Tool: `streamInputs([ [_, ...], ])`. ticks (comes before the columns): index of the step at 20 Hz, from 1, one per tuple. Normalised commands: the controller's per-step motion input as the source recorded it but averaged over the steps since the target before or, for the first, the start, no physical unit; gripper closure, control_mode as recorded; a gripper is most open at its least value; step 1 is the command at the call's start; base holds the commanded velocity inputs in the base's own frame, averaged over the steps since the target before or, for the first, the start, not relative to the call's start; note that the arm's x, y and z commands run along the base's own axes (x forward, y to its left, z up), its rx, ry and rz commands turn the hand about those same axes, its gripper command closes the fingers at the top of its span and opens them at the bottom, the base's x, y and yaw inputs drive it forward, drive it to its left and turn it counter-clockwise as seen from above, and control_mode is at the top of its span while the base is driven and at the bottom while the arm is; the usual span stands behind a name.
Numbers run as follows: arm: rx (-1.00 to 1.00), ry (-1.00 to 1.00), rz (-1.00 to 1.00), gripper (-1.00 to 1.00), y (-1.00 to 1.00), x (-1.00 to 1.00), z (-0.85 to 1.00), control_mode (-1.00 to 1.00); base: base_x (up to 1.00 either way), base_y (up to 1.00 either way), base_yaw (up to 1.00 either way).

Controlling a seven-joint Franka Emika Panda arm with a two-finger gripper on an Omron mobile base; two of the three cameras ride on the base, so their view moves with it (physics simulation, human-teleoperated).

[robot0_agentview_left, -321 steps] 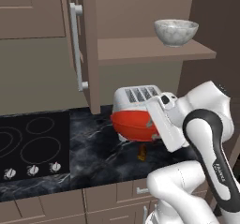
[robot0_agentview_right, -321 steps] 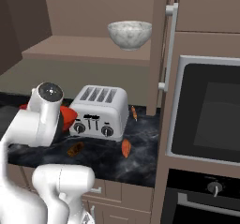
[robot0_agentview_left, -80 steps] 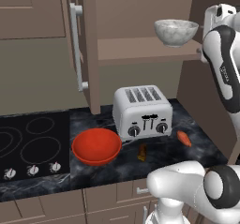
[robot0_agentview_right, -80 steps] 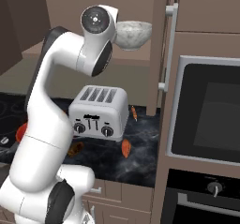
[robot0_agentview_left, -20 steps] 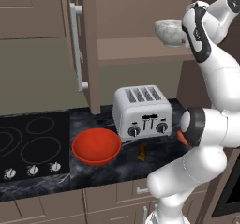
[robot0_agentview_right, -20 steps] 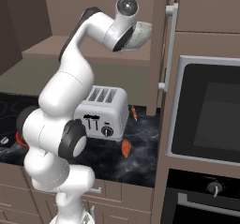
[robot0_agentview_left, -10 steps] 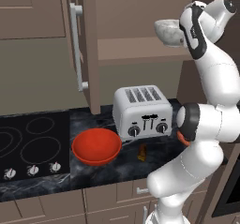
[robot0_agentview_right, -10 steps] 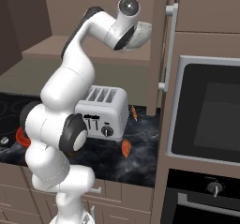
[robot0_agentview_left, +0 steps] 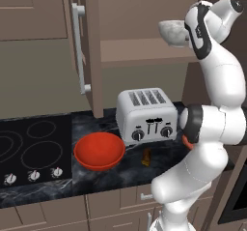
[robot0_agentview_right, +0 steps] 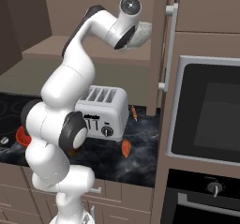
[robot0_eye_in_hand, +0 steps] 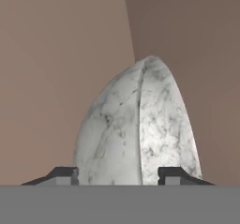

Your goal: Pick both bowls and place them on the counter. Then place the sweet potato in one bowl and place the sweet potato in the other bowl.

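Note:
The grey-white marbled bowl (robot0_agentview_left: 171, 31) stands on the open cabinet's shelf (robot0_agentview_left: 140, 51). My arm reaches up to it, and my gripper (robot0_agentview_left: 185, 32) is at its right rim. In the hand view the bowl (robot0_eye_in_hand: 140, 124) is seen edge-on, and my gripper (robot0_eye_in_hand: 118, 174) straddles its rim with the fingertips (robot0_eye_in_hand: 65, 174) still apart from the wall on both sides. The red bowl (robot0_agentview_left: 99, 150) sits on the black marble counter (robot0_agentview_left: 120, 174), left of the toaster. One sweet potato (robot0_agentview_right: 126, 148) lies on the counter right of the toaster. A smaller orange piece (robot0_agentview_left: 146, 156) lies in front of the toaster.
A silver toaster (robot0_agentview_left: 147, 114) stands under the shelf. The open cabinet door (robot0_agentview_left: 87, 46) hangs left of the shelf, and the black cooktop (robot0_agentview_left: 29, 150) lies at far left. A wall oven (robot0_agentview_right: 206, 115) fills the right. A small carrot-like piece (robot0_agentview_right: 133, 113) lies right of the toaster.
Since the oldest frames the red bowl has been set on the counter and the arm has risen to the shelf. Over the last second the hand has barely moved beside the marbled bowl.

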Motion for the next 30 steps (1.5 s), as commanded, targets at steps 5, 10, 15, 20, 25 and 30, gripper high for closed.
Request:
streamInputs([
  [5,0.00,0.00,0.00,1.00,0.00,0.04,-0.07,-1.00,0.00,0.00,0.00],
  [10,0.00,0.00,0.00,1.00,0.00,-0.05,-0.06,-1.00,0.00,0.00,0.00],
  [15,0.00,0.02,0.00,1.00,0.00,-0.15,-0.01,-1.00,0.00,0.00,0.00],
  [20,0.00,0.02,0.01,1.00,0.03,-0.29,0.10,-1.00,0.00,0.00,0.00],
  [25,0.00,0.01,0.01,1.00,0.09,-0.45,0.00,-1.00,0.00,0.00,0.00],
  [30,0.05,0.00,0.03,1.00,0.12,-0.55,-0.01,-1.00,0.00,0.00,0.00],
])
